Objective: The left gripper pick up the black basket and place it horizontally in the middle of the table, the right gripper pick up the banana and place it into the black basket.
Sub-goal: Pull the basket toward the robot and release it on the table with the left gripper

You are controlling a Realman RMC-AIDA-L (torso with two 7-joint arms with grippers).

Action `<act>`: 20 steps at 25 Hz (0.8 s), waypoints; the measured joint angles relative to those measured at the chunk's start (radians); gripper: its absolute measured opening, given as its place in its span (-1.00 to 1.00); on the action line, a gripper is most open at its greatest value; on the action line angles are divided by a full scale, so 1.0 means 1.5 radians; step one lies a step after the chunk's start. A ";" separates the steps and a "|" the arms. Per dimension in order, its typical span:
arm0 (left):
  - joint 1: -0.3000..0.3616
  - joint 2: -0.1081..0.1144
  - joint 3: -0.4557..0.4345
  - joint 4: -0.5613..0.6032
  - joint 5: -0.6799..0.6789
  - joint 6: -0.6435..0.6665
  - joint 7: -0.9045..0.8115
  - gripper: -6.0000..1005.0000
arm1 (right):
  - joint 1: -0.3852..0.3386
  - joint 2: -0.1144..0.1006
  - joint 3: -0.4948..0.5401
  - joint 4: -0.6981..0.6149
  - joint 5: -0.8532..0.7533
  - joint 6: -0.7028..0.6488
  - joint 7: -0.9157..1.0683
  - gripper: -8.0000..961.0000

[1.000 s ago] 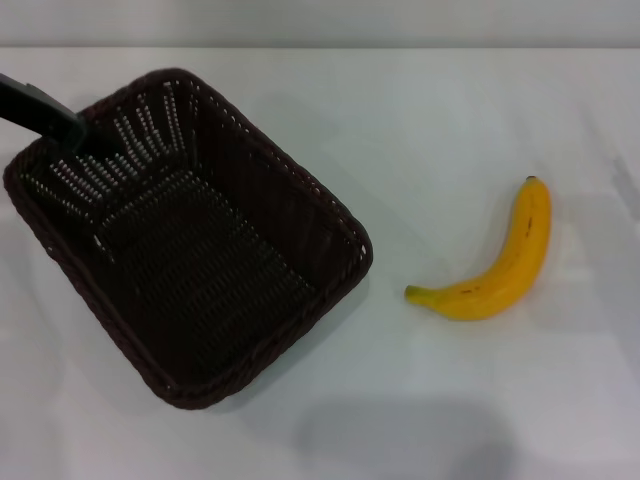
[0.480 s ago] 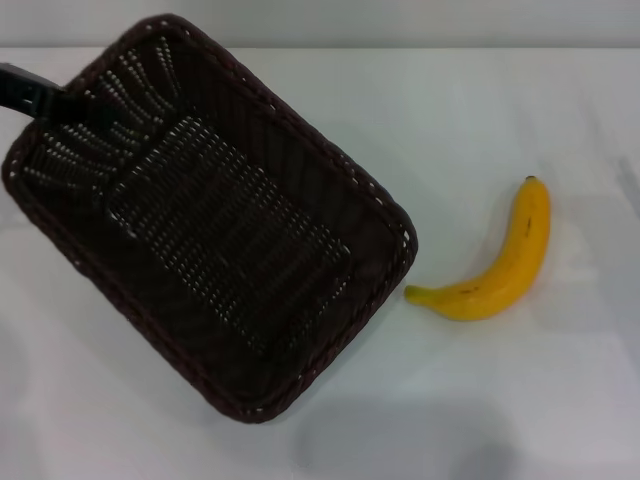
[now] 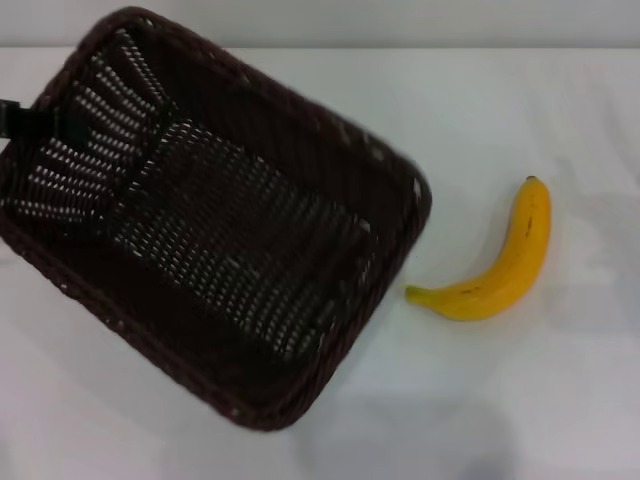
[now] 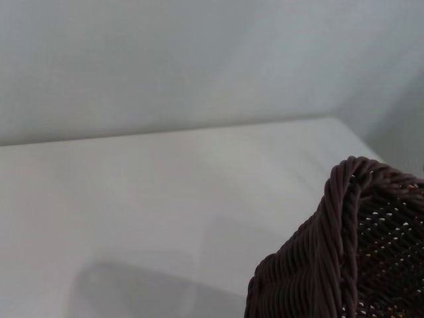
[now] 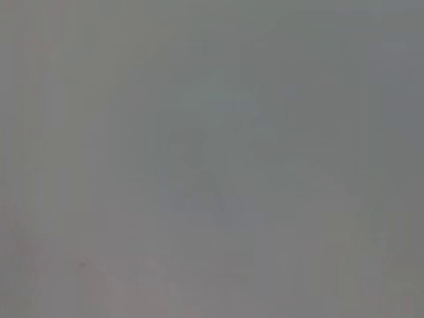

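Note:
The black basket point(image 3: 230, 240) fills the left half of the head view, lifted off the white table point(image 3: 520, 400) and tilted, its open side towards the camera. My left gripper point(image 3: 12, 118) shows only as a black jaw at the far left edge, shut on the basket's rim. A corner of the basket also shows in the left wrist view point(image 4: 344, 258). The yellow banana point(image 3: 495, 270) lies on the table to the right of the basket, apart from it. The right gripper is out of view; the right wrist view shows only plain grey.
The table's far edge meets a pale wall point(image 3: 400, 20) at the top of the head view. The basket's shadow point(image 3: 420, 440) falls on the table in front of it. White tabletop lies around the banana.
The basket has risen and swung toward the camera, looking larger and more tilted, and its right corner has moved closer to the banana. The banana has not moved.

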 joint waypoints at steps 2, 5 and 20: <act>0.017 0.000 -0.013 0.000 -0.011 0.001 -0.018 -0.69 | -0.005 0.000 0.001 -0.009 0.000 0.001 0.000 0.75; 0.045 -0.007 -0.037 0.000 -0.015 0.034 -0.061 -0.69 | -0.010 0.000 0.002 -0.016 0.001 0.004 0.000 0.75; 0.062 -0.065 -0.044 -0.077 -0.033 0.236 -0.155 -0.69 | -0.015 0.000 0.002 -0.020 -0.002 0.001 0.000 0.75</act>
